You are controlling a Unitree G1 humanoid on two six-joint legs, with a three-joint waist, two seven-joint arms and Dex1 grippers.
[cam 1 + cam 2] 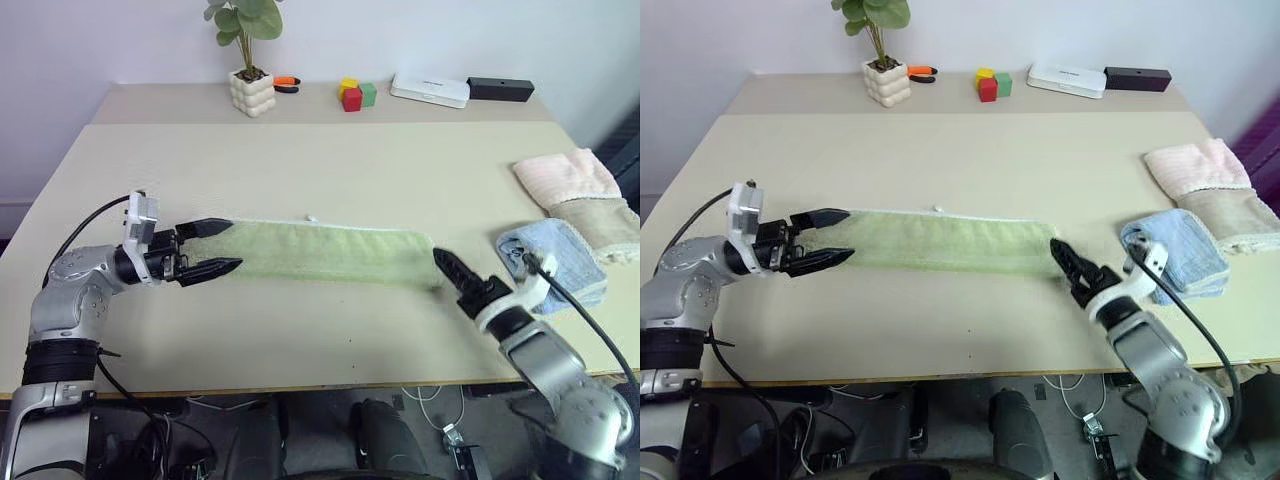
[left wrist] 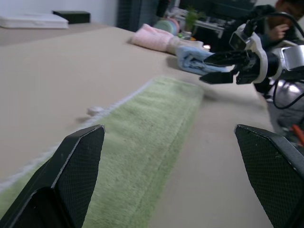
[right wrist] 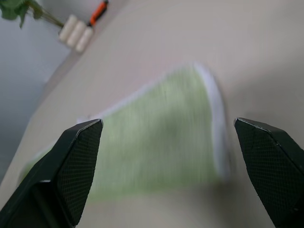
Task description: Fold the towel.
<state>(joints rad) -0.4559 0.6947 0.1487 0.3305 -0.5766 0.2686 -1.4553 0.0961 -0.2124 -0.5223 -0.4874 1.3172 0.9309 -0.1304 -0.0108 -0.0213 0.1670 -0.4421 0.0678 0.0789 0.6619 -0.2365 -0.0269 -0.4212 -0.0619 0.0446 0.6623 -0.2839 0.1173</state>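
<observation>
**Green towel lies flat between two open end effectors**

Green terry towel [image 1: 325, 250] lies as a long folded strip across the middle of the tabletop [image 1: 330, 160], nearer its front edge, its white-stitched rim toward the back. At the strip's left end the left end effector [image 1: 215, 248] hovers with both fingers spread apart, empty, its tips over the cloth's end. Just beside the strip's right end, the right end effector [image 1: 447, 266] is likewise spread wide and empty, pointing at the towel. Folded pink, cream and blue towels [image 1: 560, 255] sit near the right edge.
</observation>
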